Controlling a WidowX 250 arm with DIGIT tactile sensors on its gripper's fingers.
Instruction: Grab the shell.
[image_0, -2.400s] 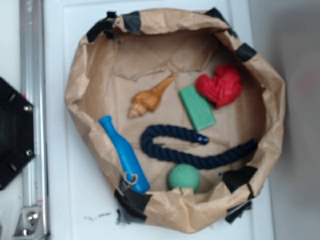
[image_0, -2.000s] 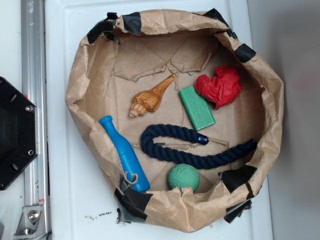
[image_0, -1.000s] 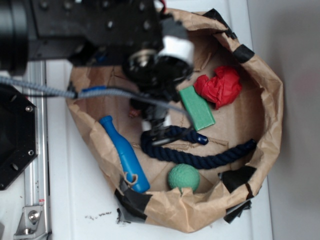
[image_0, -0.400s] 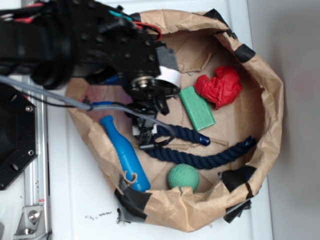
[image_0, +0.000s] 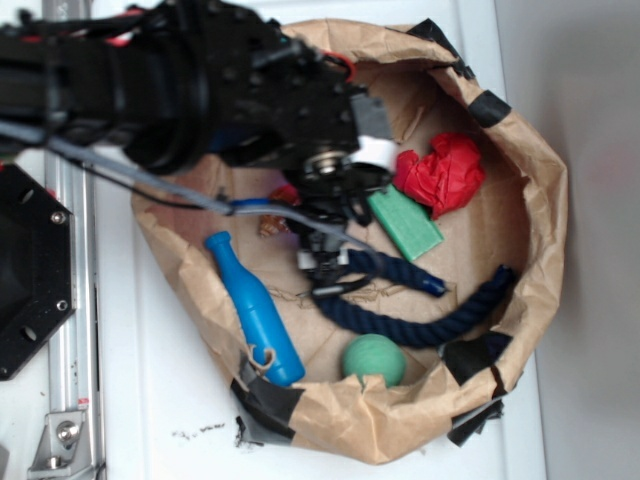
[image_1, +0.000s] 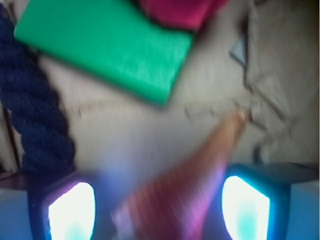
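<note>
In the wrist view the tan-orange ridged shell (image_1: 200, 175) lies blurred between my gripper's (image_1: 157, 210) two glowing pads (image_1: 70, 210). Its thin tip points up and to the right, and its wide end runs off the bottom edge. The jaws stand wide apart on either side of it, with a gap on the left, so the gripper is open. In the exterior view the black arm covers nearly all of the shell (image_0: 268, 226); only a small brown bit shows at the arm's lower left edge. The gripper (image_0: 325, 275) hangs over the brown paper bag's floor.
Inside the brown paper bag (image_0: 540, 260) lie a green block (image_0: 405, 222), crumpled red cloth (image_0: 445, 172), a navy rope (image_0: 420, 325), a green ball (image_0: 374, 360) and a blue bottle-shaped toy (image_0: 255, 310). A metal rail (image_0: 65, 330) runs along the left.
The arm came in from the upper left, covered the shell and has shifted right. The rope, green block and ball have shifted a little to the right.
</note>
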